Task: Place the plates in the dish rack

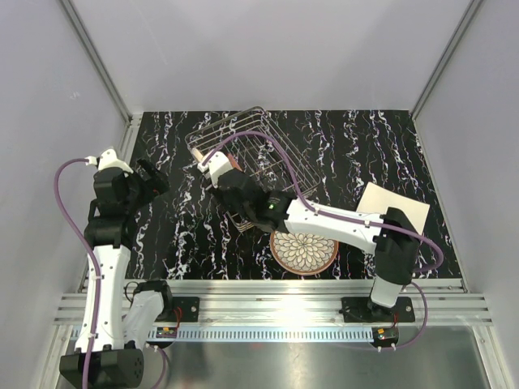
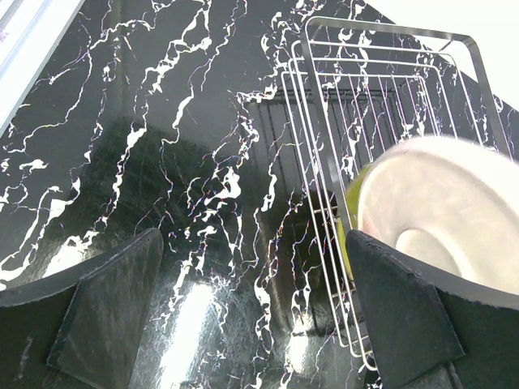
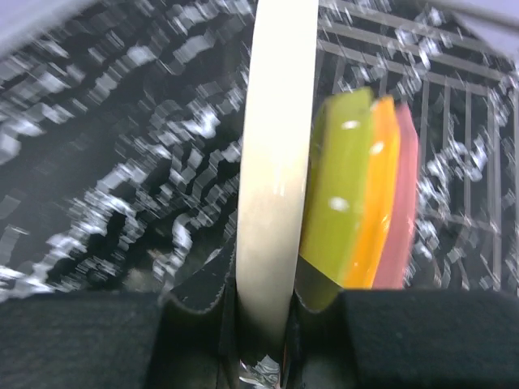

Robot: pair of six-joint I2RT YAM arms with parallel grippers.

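Cream plate is standing on edge at the dish rack beside the green plate, the right end effector clenching its rim. Stiff, glossy, probably breakable, it is asking for a firm rim grip. Left end effector is hanging released.

Bare tabletop left of dish rack, right arm (stretched diagonally) barring its near side
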